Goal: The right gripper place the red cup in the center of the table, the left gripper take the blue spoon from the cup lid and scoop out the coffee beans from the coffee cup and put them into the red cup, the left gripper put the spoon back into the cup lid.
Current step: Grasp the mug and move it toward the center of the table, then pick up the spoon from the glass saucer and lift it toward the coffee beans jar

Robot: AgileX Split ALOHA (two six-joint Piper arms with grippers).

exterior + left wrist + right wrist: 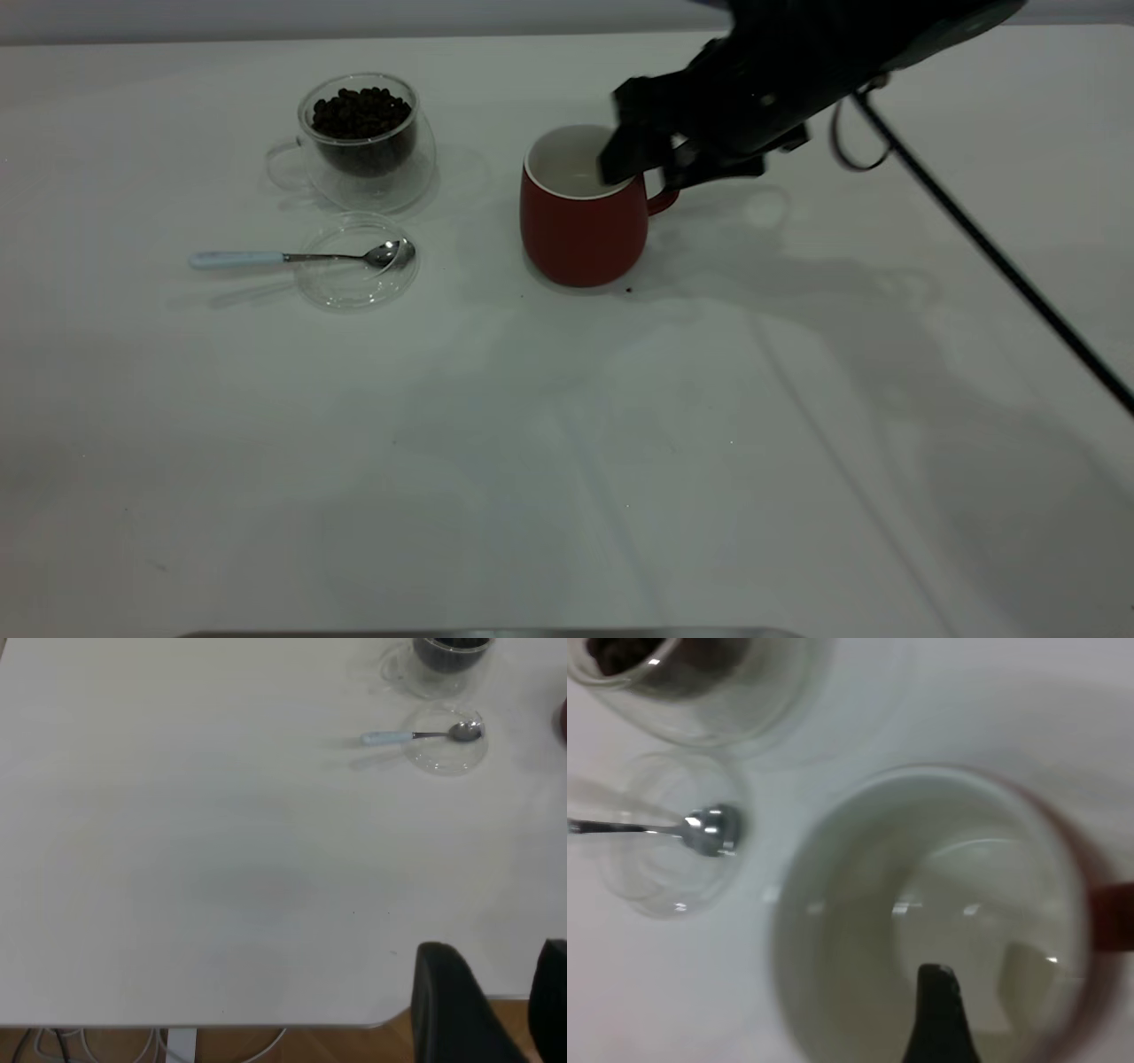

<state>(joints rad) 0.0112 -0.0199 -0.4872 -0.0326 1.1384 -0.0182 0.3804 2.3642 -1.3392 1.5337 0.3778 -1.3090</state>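
Note:
The red cup [580,226] stands upright on the white table [567,443] near the middle, empty, with its handle to the right. My right gripper [651,168] is open and straddles the cup's wall by the handle. One finger [935,1010] is inside the cup [859,904]; the other is outside. The coffee cup [363,146], full of coffee beans [361,111], stands at the back left. The blue spoon [292,258] lies with its bowl in the cup lid [354,266] in front of it. My left gripper [496,992] is open and empty, off the table's near edge.
One stray bean [629,289] lies by the red cup's base. A black cable [992,257] runs down the right side. The left wrist view shows the spoon [416,735] and lid [443,757] far off across bare table.

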